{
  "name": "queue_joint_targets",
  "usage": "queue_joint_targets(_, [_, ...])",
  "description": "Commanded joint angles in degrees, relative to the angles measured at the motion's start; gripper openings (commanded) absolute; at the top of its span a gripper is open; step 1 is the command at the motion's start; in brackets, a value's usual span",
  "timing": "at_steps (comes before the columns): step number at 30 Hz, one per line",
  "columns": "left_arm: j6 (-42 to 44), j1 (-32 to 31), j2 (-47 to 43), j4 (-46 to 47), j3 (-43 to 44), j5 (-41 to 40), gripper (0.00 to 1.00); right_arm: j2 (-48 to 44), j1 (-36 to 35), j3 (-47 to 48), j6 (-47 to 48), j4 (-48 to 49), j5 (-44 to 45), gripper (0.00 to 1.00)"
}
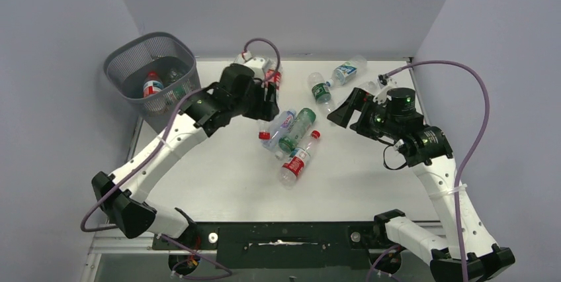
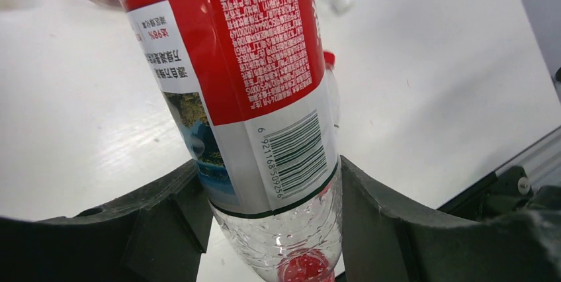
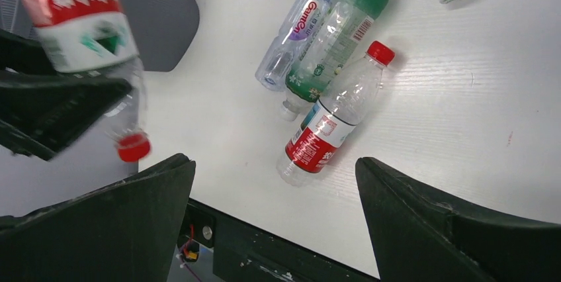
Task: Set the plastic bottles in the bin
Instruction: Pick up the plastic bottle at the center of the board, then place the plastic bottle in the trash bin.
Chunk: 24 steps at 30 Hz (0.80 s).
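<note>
From above, the bin [image 1: 120, 70] stands at the far left corner of the desk [image 1: 225, 183]. I can see a binned bottle [image 1: 153, 87] with a red label lying in it, and at least one more clear one beside it. My left pincer [image 1: 268, 104] is raised over the far middle of the desk, gripping the held bottle [image 1: 272, 78], well short of the bin. My right pincer [image 1: 350, 106] hangs over the right half with its jaws spread and nothing in them. A clear bottle [image 1: 281, 125], a green bottle [image 1: 298, 128] and a red-capped bottle [image 1: 299, 159] lie touching in a bunch at mid-desk. Near the far edge lie a green-labelled bottle [image 1: 322, 89] and a blue-labelled bottle [image 1: 347, 70]. There may be another by the right pincer, but I cannot make it out.

On the left wrist camera, the left pincer [image 2: 271, 183] has both jaws pressed against the held bottle [image 2: 264, 63], just below its red label. The cap end points away from the lens.

On the right wrist camera, the right pincer [image 3: 274, 183] is wide open with bare desk between the jaws. Ahead lie the clear bottle [image 3: 291, 30], the green bottle [image 3: 337, 30] and the red-capped bottle [image 3: 331, 126]. At the left the held bottle [image 3: 79, 24] hangs cap down.

I judge the job under halfway done. A couple of bottles are in the bin, one is in my grip but not yet there, and at least five are left on the desk.
</note>
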State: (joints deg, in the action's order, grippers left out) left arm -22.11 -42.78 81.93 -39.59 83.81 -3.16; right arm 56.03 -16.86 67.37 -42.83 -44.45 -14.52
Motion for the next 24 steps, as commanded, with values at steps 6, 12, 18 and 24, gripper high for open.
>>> queue_joint_targets(6, [8.37, 16.67, -4.27, -5.99, 15.9, 3.44, 0.5, -0.13, 0.24, -2.41, -0.05, 1.09, -1.25, 0.98])
queue_joint_targets(12, [9.88, 31.84, -2.0, -7.17, 24.86, 9.73, 0.51, -0.5, 0.0, -3.74, -1.31, 1.63, -1.88, 0.98])
queue_joint_targets(18, [9.02, 44.62, 0.46, -6.13, 30.2, 11.13, 0.51, -1.36, -0.26, -5.71, -2.2, 2.27, -2.1, 0.98])
queue_joint_targets(24, [7.5, 54.15, 3.4, -3.03, 30.92, 12.59, 0.51, -0.69, -0.52, -6.38, -2.09, 2.71, -2.96, 0.98])
